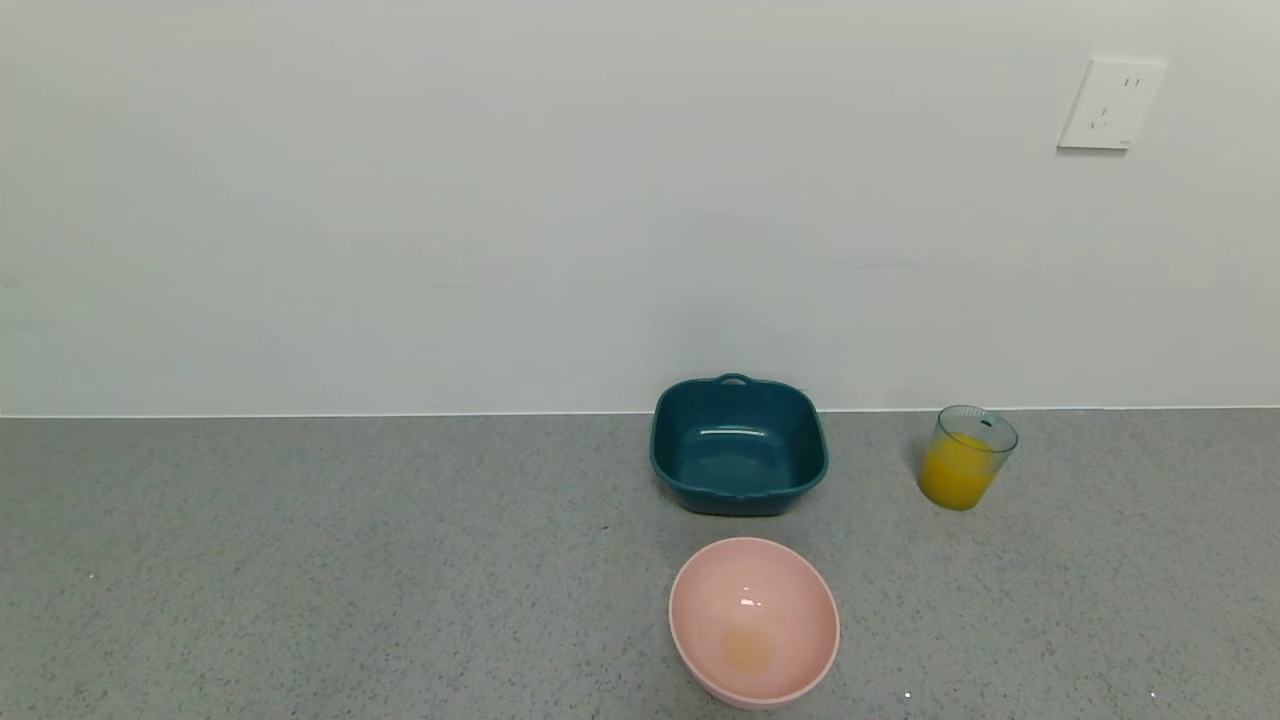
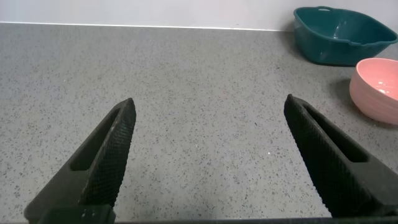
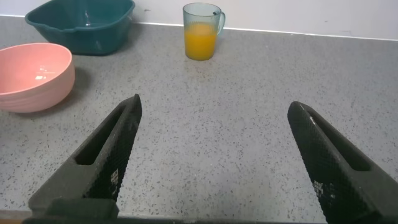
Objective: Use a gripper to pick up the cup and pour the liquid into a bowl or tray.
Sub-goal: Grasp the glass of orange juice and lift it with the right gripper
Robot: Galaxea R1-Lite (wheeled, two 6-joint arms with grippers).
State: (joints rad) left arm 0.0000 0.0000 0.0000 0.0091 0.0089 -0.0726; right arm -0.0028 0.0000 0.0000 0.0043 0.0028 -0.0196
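Note:
The translucent blue-grey cup (image 1: 966, 458) stands upright at the back right of the grey counter, about half full of orange-yellow liquid (image 1: 956, 474). It also shows in the right wrist view (image 3: 201, 30), far ahead of my right gripper (image 3: 214, 106), which is open and empty over bare counter. The pale pink bowl (image 1: 753, 620) sits near the front, with a faint orange stain at its bottom; it shows in the right wrist view (image 3: 34, 76) and the left wrist view (image 2: 377, 89). My left gripper (image 2: 208, 102) is open and empty over bare counter. Neither gripper shows in the head view.
A dark teal square dish with a loop handle (image 1: 738, 446) stands empty behind the pink bowl, close to the white wall. It also shows in the left wrist view (image 2: 341, 34) and the right wrist view (image 3: 82, 24). A wall socket (image 1: 1110, 104) is above the cup.

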